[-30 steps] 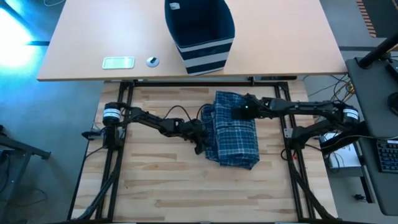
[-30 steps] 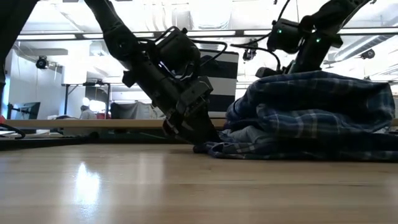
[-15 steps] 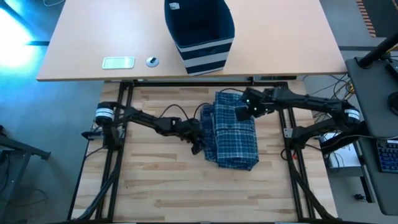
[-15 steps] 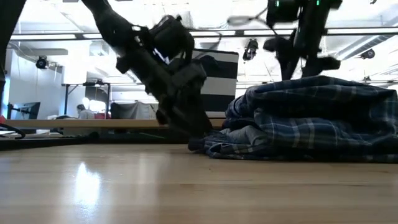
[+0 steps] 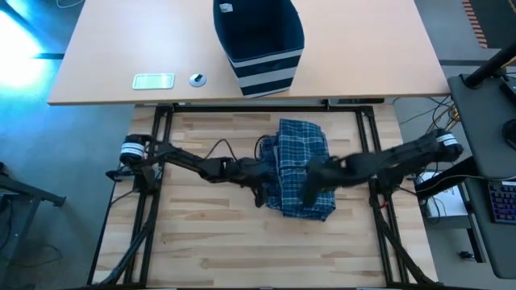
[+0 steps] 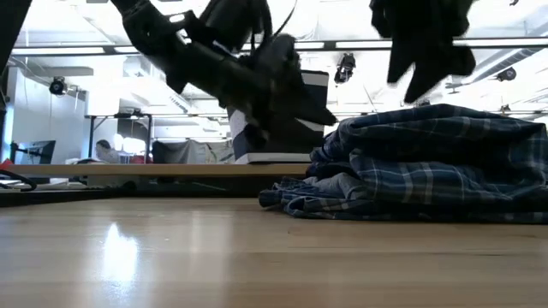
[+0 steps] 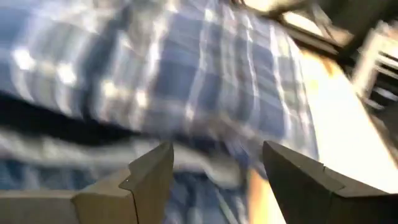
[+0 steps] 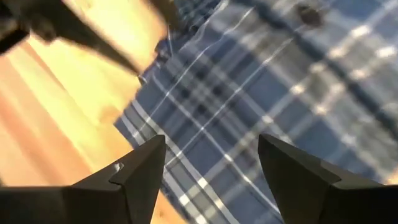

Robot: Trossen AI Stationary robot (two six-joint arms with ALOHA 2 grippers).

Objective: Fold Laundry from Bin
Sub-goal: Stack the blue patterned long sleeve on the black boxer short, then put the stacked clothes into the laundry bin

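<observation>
we see the laundry (image 5: 304,173), a folded heap of blue-and-white plaid cloth, lying on the wooden work table (image 5: 210,234), a little right of its middle. the bin (image 5: 258,42), navy with pale stripes low down, stands apart from it on the tan desk (image 5: 113,48) beyond. our left gripper (image 5: 260,192) sits just beside the heap's left edge; in its wrist view the fingers (image 7: 149,177) stand apart with nothing between them and plaid cloth beyond. our right gripper (image 5: 310,185) hangs over the heap; its fingers (image 8: 140,177) are spread wide and empty, looking down on the plaid. from table height we see it clear above the cloth. a pale flat card (image 5: 153,80) and a small round thing (image 5: 197,79) lie on the desk left of the bin.
</observation>
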